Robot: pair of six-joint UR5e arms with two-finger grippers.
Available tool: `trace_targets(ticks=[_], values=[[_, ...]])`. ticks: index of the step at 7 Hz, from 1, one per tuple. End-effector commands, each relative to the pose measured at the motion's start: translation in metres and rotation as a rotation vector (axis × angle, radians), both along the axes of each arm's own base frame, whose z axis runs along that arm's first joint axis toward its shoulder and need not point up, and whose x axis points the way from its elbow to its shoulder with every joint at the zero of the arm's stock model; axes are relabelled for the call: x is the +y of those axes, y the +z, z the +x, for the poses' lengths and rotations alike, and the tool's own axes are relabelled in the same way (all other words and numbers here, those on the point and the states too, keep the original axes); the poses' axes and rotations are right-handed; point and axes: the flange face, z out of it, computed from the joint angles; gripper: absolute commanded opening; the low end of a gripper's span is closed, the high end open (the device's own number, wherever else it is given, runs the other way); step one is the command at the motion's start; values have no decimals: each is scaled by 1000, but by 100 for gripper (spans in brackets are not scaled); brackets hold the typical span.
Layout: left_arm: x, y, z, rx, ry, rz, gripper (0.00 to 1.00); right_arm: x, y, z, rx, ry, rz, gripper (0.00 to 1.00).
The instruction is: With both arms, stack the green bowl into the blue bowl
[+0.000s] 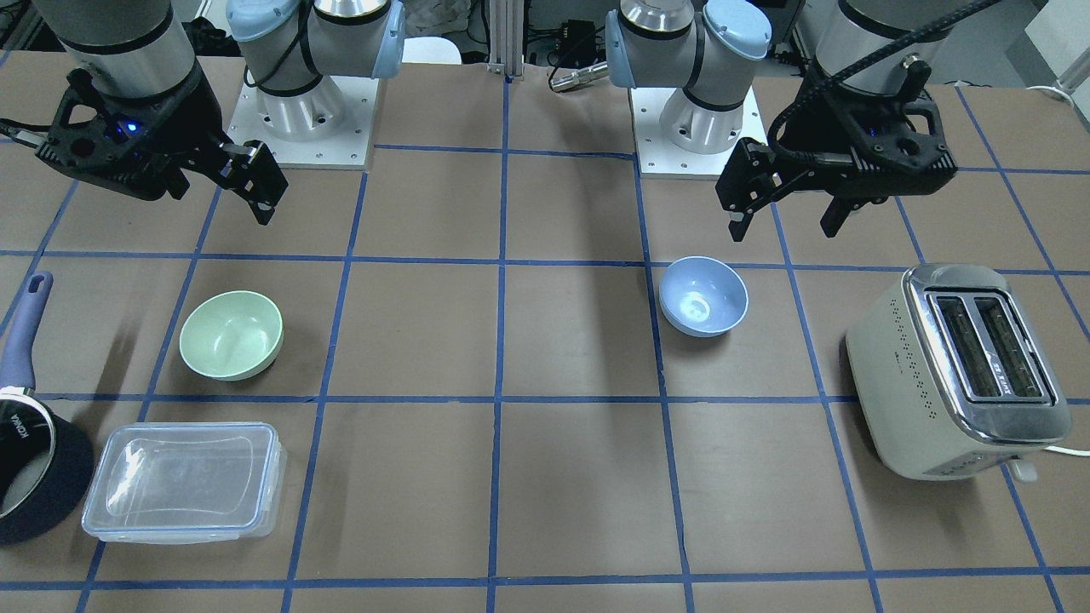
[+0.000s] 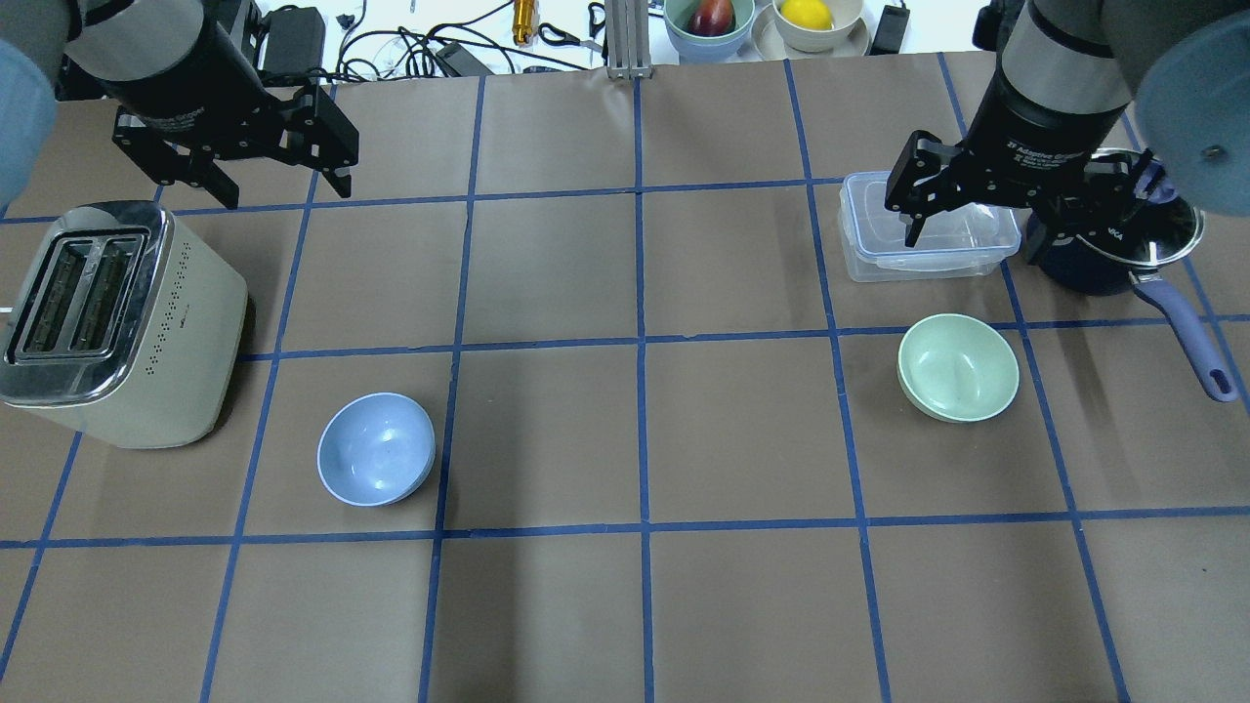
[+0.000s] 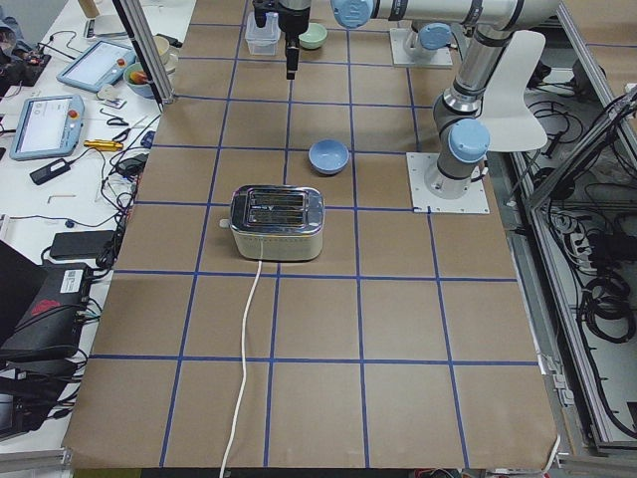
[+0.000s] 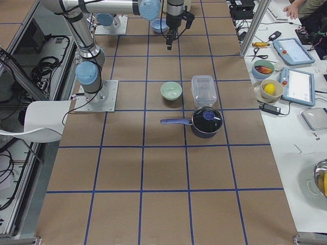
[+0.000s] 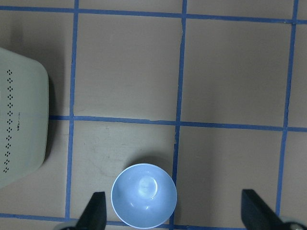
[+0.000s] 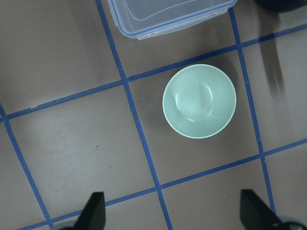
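1. The green bowl [image 2: 958,367] sits upright on the right half of the tabletop [image 2: 645,605], near a clear container [image 2: 869,256]. The blue bowl [image 2: 376,449] sits upright on the left half near the toaster [image 2: 117,322], well apart from the green bowl.
2. The right claw [image 6: 175,213] is spread and empty, raised high. The green bowl lies below it, ahead of the finger line.
3. The left claw [image 5: 175,213] is spread and empty, high above the blue bowl.
4. Judgement: the right arm is nearer the green bowl. The bowl is round, so no axis governs the approach, and a descent to the rim is needed.

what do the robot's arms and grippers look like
The left arm and right arm are silver-grey tubes with light-blue joint caps and black cables. The left gripper and right gripper are black, two-fingered, with white lettering and a blue light.
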Motion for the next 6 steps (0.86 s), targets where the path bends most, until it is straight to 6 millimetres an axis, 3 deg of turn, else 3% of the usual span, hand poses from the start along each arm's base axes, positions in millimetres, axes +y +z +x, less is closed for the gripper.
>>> trace_targets(ticks=[1,6], values=[[-1,-1,0,1,0,2,100,0,1,0,0,0,-3,100],[5,6,-3,0,-3,-8,100,0,0,0,2,6,-6,100]])
